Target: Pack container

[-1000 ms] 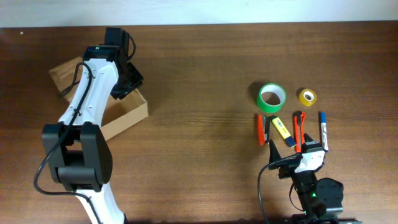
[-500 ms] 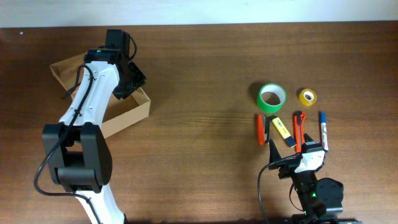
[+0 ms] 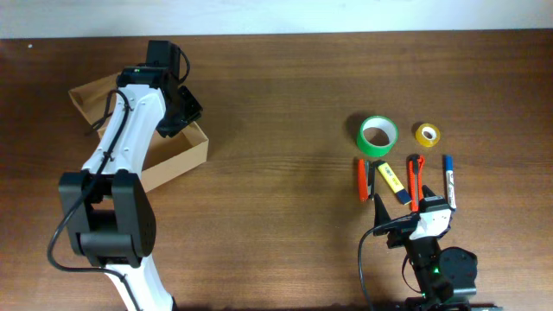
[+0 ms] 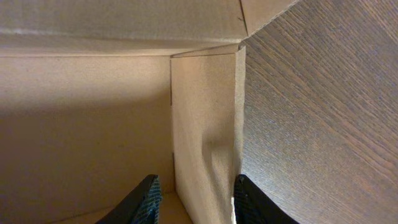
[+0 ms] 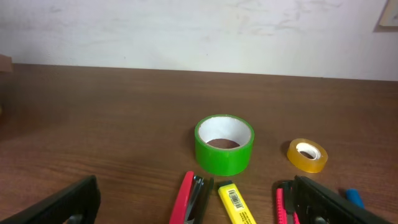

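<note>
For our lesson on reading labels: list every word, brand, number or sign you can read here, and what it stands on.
None can be read.
On the yellow marker: a barcode sticker, its digits too small to read.
On the cardboard box: plain, no print showing.
On the green tape roll and the small yellow tape roll: no lettering showing.

The left gripper (image 4: 196, 200), part open at the container's (image 3: 175, 166) side wall, has shifted slightly farther back and rightward over the counter (image 3: 276, 104), dragging the container along with it.
</note>
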